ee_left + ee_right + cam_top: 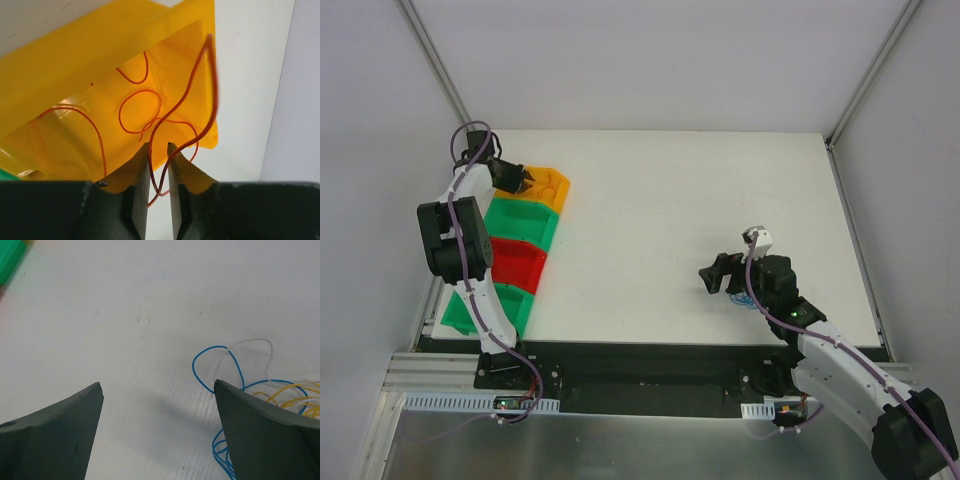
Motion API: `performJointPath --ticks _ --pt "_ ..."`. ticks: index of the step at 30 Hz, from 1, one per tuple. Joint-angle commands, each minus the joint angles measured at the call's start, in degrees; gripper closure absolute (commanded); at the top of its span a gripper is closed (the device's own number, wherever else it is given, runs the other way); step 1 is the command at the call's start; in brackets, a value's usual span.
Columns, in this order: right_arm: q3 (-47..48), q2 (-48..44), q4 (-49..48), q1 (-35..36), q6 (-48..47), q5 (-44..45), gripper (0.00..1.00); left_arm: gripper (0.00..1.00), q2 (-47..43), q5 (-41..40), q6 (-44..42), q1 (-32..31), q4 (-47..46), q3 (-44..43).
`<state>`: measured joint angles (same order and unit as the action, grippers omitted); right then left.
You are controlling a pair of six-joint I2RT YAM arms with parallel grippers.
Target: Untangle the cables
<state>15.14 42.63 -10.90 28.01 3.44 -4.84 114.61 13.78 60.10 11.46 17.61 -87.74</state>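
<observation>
- Glossy, translucent plastic of the yellow bin (pixel 65 75)
- Smooth coating on the thin cables (pixel 214 85)
- Matt white, finely ribbed table (pixel 150 300)
- Matt dark plastic on the right gripper (pixel 157 385) fingers (pixel 55 435)

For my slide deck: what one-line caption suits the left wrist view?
Red wire threading through the narrowly parted left gripper, over a yellow bin holding more red loops.

Bins (pixel 515 265) left, cables (pixel 748 300) right
</observation>
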Motion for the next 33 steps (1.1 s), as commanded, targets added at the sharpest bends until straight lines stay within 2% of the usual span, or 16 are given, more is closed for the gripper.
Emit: performJointPath --ticks 1,4,8,9,10,14,17,19,21,23,28,29,31,33 --pt "0.3 -0.9 -2.1 0.0 -0.1 -0.8 0.05 0.75 -2.9 -0.1 -0.1 0.1 1.9 -0.5" --pt "0.3 -0.9 -2.2 0.1 0.0 -1.0 0.05 0.61 -6.0 -2.3 -3.0 0.1 1.9 0.4" --pt "0.3 -1.1 -2.2 0.0 -0.1 -1.0 0.05 0.5 -9.7 -4.3 -5.9 0.1 2.4 1.6" --pt "0.3 -1.1 -2.2 0.1 0.0 -1.0 0.05 0.42 -10.6 -4.9 -6.6 0.1 2.6 2.0" --pt "0.3 -1.0 -2.1 0.1 0.0 -1.0 0.05 0.42 -11.4 -5.9 -7.2 0.1 2.9 2.4" --pt "0.3 -1.2 -2.1 0.1 0.0 -1.0 0.05 0.43 -14.8 -11.0 -11.1 0.1 3.2 3.9" --pt "0.3 -1.2 -2.2 0.1 0.1 -0.9 0.05 0.44 -14.5 -11.8 -15.3 -0.1 3.2 3.3" --pt "0.3 -1.0 -2.3 0.1 0.1 -1.1 0.05 0.43 -12.8 -9.5 -20.1 -1.2 3.0 0.7" --pt "0.4 -0.8 -2.3 0.1 0.1 -1.0 0.05 0.43 -9.7 -7.1 -28.8 -3.0 3.5 -4.0" --pt "0.4 -0.5 -2.2 0.1 0.1 -1.0 0.05 0.43 -7.7 -8.9 -34.5 -5.0 3.6 -6.1" --pt "0.3 -0.1 -2.5 0.1 0.0 -0.8 0.05 0.42 -3.6 -13.4 -39.8 -7.3 3.6 -8.8" --pt "0.4 0.1 -2.6 0.1 0.0 -0.8 0.05 0.44 -2.6 -13.3 -39.6 -7.2 3.6 -9.4" --pt "0.4 0.5 -2.6 0.1 -0.1 -0.9 0.05 0.55 -1.2 -13.4 -39.5 -7.4 3.7 -10.2" --pt "0.4 0.8 -2.7 0.1 0.0 -0.9 0.05 0.62 -0.3 -16.3 -39.4 -7.2 3.6 -10.8"
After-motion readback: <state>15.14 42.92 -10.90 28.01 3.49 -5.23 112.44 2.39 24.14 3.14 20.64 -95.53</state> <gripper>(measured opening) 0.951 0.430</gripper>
